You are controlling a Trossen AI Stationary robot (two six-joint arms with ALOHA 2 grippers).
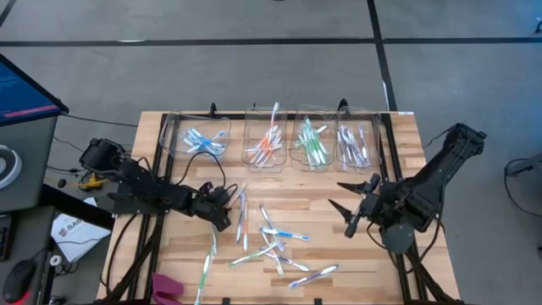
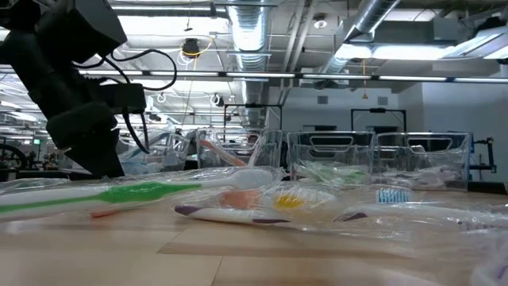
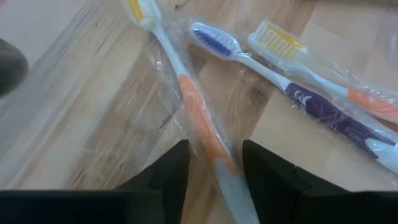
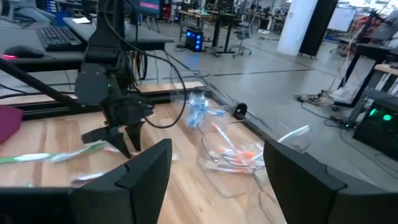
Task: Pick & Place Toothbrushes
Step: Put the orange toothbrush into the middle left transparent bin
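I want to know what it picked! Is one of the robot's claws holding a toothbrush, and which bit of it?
The left gripper has its fingers around the handle of an orange toothbrush, but a firm grip cannot be told. The right gripper is open and empty.

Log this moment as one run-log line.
left gripper: straddling orange toothbrush, not shut | right gripper: open, empty, moving above table | bins: partly filled
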